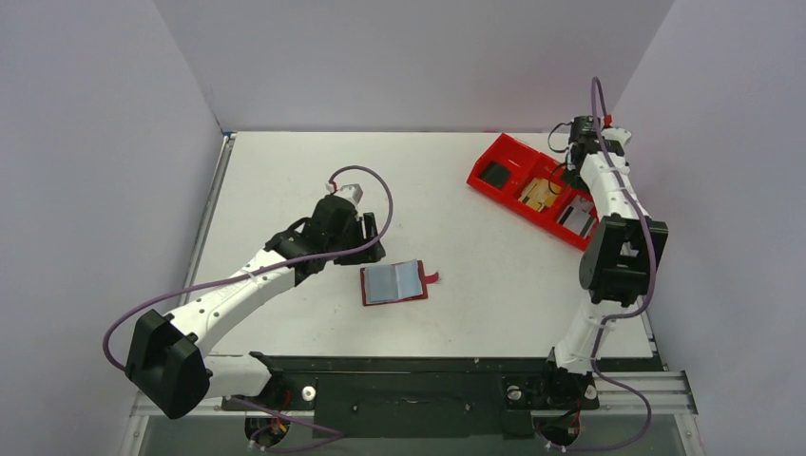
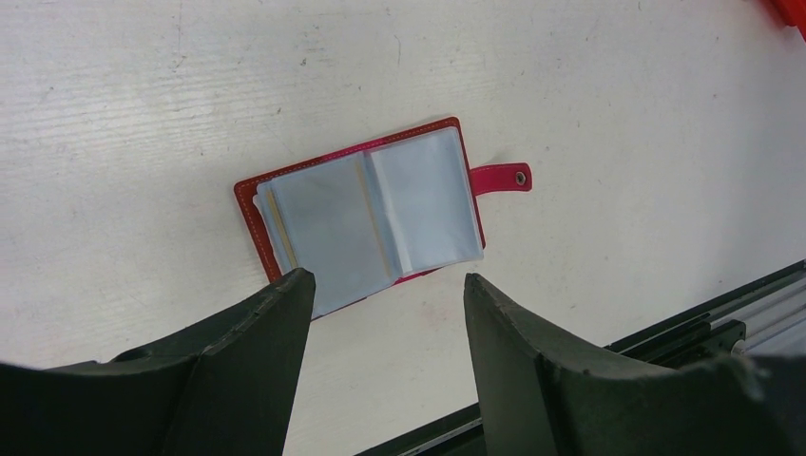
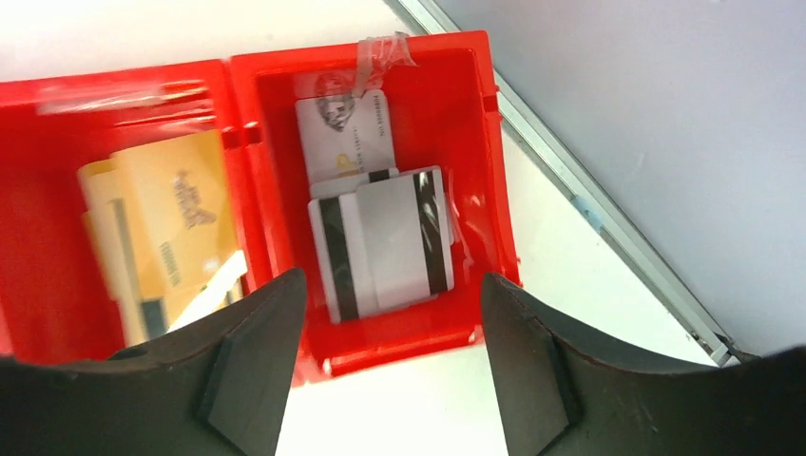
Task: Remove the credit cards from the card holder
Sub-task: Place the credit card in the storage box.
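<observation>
Overview from the top camera. Shows the card holder (image 1: 393, 282) lying opened flat like a book near mid-table, tab (image 1: 432, 277) to the right, laid so for access to its leaves from above. Shows the left gripper (image 1: 371, 236) near it on the far-left side, apart from it, jaws parted and empty; judged a waiting or approach station. Shows the right gripper (image 1: 568, 176) well apart, over the red bin (image 1: 485, 158) at the far right of the table (image 1: 285, 171).

Left wrist view. Looks down between both fingers (image 2: 257, 328) onto the holder. Confirms jaws fairly wide, nothing between them, no contact with the holder. Shows pale blue-grey leaves (image 2: 328, 223) filling both halves, with a yellowish edge at the fold and along the left side. Cannot tell cards from empty sleeves here. Judged aimed this way to pin or pick at the holder's near edge.

Right wrist view. Looks into the bin's end compartment (image 3: 498, 171), directly under the spread jaws. Shows credit cards (image 3: 385, 249) stacked there: grey ones with dark stripes, overlapping a pale one behind. Shows yellow cards (image 3: 162, 214) in the neighbouring compartment. Confirms nothing gripped on this side. Judged a pick-up position, with cards sorted by colour. Treat the task as still under way; check the holder's leaves before calling it complete.
</observation>
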Controlling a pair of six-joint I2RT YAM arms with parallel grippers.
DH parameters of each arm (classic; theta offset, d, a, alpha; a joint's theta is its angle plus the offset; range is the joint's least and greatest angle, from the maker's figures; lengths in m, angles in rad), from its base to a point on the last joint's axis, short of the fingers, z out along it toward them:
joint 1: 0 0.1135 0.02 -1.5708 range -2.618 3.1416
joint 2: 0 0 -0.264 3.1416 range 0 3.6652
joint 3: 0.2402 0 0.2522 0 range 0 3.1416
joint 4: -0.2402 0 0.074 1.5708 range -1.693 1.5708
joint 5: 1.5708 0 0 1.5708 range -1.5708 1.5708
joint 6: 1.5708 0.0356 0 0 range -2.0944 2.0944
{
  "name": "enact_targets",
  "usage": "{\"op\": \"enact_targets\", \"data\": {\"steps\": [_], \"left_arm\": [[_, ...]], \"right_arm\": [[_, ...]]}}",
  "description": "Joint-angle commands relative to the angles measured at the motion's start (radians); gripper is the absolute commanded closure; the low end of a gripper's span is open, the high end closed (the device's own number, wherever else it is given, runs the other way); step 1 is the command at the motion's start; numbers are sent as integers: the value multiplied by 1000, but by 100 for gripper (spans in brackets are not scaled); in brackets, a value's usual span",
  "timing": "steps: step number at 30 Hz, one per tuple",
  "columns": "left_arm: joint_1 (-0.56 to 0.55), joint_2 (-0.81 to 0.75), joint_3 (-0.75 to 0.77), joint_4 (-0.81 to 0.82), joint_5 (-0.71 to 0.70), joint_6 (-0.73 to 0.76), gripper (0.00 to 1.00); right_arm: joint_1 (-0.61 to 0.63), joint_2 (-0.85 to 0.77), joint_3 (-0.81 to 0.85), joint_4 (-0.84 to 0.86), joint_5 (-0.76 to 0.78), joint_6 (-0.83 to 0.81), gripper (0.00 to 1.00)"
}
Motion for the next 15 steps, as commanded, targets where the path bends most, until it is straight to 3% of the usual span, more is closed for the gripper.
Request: {"op": "enact_targets", "data": {"steps": [1, 5, 11, 15], "left_arm": [[7, -29, 9, -16, -30, 7, 43], [12, -22, 6, -32, -41, 2, 43], [40, -9, -20, -49, -51, -10, 43], [92, -19, -49, -52, -55, -16, 43]], "right_arm": [[67, -191, -67, 20, -12, 38, 37], [136, -303, -189, 64, -50, 50, 36], [239, -471, -408, 174, -244, 86, 36], [381, -572, -539, 235, -290, 124, 37]]}}
